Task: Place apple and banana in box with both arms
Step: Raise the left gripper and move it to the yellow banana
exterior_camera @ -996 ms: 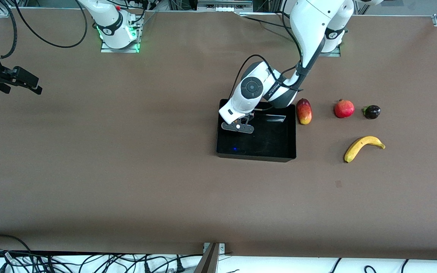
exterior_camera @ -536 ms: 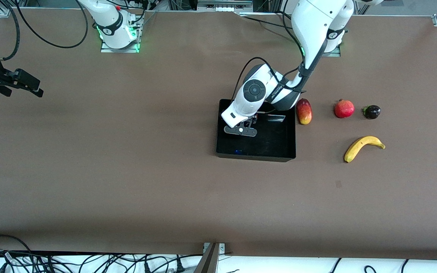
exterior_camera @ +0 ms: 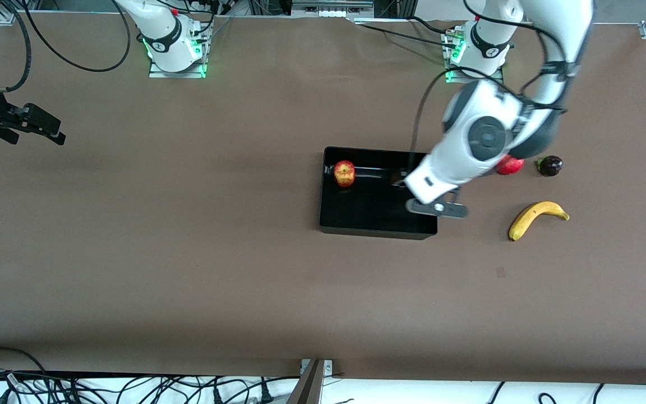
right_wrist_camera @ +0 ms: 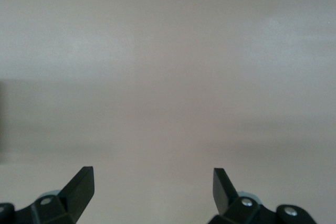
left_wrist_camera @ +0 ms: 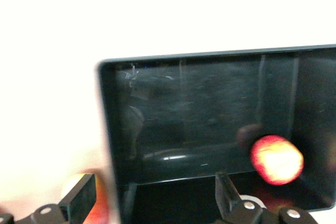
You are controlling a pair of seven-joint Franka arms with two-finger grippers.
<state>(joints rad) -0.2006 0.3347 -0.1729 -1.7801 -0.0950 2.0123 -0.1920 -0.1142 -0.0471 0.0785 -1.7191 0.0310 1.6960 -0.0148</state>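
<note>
The apple [exterior_camera: 344, 173], red mottled with yellow, lies in the black box [exterior_camera: 379, 230], in the corner nearest the right arm's base. It also shows in the left wrist view [left_wrist_camera: 276, 159], inside the box [left_wrist_camera: 184, 103]. My left gripper [exterior_camera: 438, 208] is open and empty over the box's wall at the left arm's end [left_wrist_camera: 155, 195]. The yellow banana [exterior_camera: 537, 219] lies on the table, toward the left arm's end from the box. My right gripper [exterior_camera: 42, 127] is open and empty [right_wrist_camera: 152, 187], and waits over bare table at the right arm's end.
A red pomegranate [exterior_camera: 512, 166], partly hidden by the left arm, and a small dark fruit [exterior_camera: 549, 165] lie farther from the front camera than the banana. A red-orange fruit [left_wrist_camera: 102, 205] shows just outside the box in the left wrist view.
The left gripper has swung from over the box's corner toward the left arm's end. The apple, hidden under it before, now lies free in the box. The right arm has barely moved.
</note>
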